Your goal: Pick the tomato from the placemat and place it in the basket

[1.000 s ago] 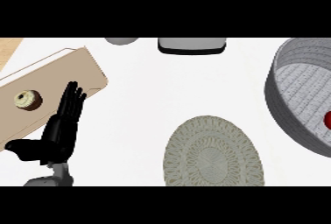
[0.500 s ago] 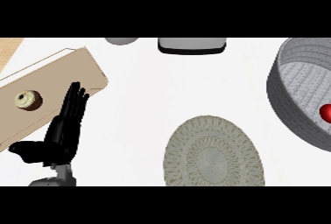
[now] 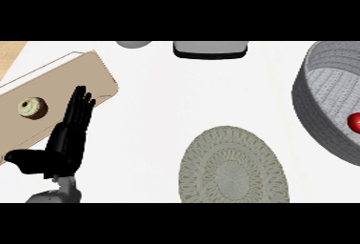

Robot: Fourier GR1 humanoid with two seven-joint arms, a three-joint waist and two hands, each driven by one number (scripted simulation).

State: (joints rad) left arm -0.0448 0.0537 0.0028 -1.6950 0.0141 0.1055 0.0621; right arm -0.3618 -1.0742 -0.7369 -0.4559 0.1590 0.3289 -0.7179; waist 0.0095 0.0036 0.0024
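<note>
— So, what takes up the most room?
— That would be the white tabletop [image 3: 183, 95]. Next in size comes the grey basket [image 3: 320, 119] at the right edge, cut off by the frame, then the tan board [image 3: 63, 88] lying at an angle on the left, then the round woven placemat [image 3: 233, 166] low in the middle.
— And the arm?
— Only the left robot hand [image 3: 67, 138] shows, rising from the lower left on its grey forearm [image 3: 56, 194]. Its fingers are straight and close together, pointing up over the board's lower edge, thumb stuck out to the left, holding nothing. The right one is out of view.
— Where is the tomato?
— The tomato [image 3: 354, 121] sits inside the basket, at the frame's right edge, partly cut off.
— Anything smaller?
— A small round pastry [image 3: 32, 107] lies on the board, just left of the fingers. Two grey objects, one dark-edged [image 3: 209, 48] and one rounded [image 3: 134, 44], sit at the top edge.
</note>
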